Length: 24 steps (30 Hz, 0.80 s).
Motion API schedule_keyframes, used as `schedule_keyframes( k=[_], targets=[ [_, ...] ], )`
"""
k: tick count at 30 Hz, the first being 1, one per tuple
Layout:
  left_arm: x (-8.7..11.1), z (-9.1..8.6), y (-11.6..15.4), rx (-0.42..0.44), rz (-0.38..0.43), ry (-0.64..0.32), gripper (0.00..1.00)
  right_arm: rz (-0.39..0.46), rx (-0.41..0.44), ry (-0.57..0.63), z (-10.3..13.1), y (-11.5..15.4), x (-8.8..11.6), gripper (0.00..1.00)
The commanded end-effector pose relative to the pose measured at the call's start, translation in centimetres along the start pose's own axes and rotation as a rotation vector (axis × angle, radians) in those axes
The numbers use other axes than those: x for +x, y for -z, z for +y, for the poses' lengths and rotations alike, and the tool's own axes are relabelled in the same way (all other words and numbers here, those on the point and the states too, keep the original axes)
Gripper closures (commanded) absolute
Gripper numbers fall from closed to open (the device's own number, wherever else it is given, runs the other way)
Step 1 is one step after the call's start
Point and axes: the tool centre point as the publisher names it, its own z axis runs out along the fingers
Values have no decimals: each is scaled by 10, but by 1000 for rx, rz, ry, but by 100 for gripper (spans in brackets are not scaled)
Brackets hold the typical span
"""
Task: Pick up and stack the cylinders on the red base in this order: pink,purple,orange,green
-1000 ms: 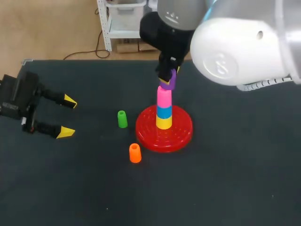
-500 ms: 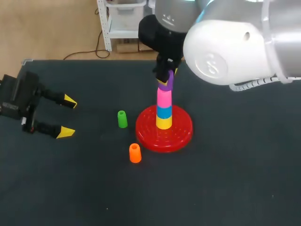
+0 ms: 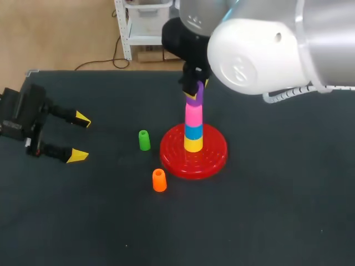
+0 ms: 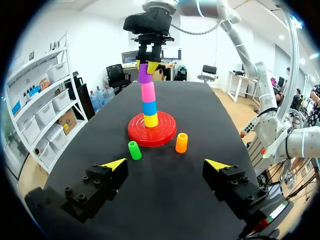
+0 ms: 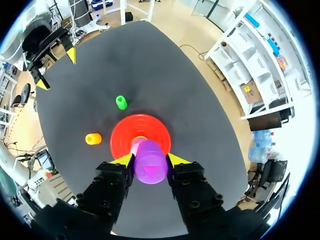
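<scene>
Purple cylinder (image 3: 194,98) is pinched between the yellow tips of our right gripper (image 3: 195,87), directly over the pink cylinder (image 3: 193,115) that tops the stack on the red base (image 3: 213,158). Under the pink sit a blue cylinder (image 3: 193,132) and a yellow cylinder (image 3: 193,145). We cannot tell whether the purple piece rests on the pink or hangs just clear of it.

On the table (image 3: 266,210) the green cylinder (image 3: 144,140) stands upright near the base. The orange cylinder (image 3: 159,180) stands upright just beside the base's rim, apart from the green. In the head view the bulky white joint of our right arm (image 3: 266,50) hides the table behind the stack.

Our right wrist view looks straight down, so the purple piece covers the stack and only a sliver of pink shows. Our left wrist view shows the stack from the side, every band visible, with green and orange between us and the base.

Our right arm reaches past the middle, fingers pointing down. Our left gripper (image 3: 80,137) is raised above the table's edge, well apart from the base, its fingers spread wide.
</scene>
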Motion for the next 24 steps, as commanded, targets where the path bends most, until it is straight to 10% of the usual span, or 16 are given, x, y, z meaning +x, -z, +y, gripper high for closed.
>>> schedule_keyframes(
  k=[1, 24],
  targets=[
    [1, -1, 0, -3, -4, -3, 0, 0, -5, 3, 1, 2, -1, 100],
    [1, -1, 0, -3, -4, -3, 0, 4, -35, 12, 7, -2, 7, 100]
  ],
)
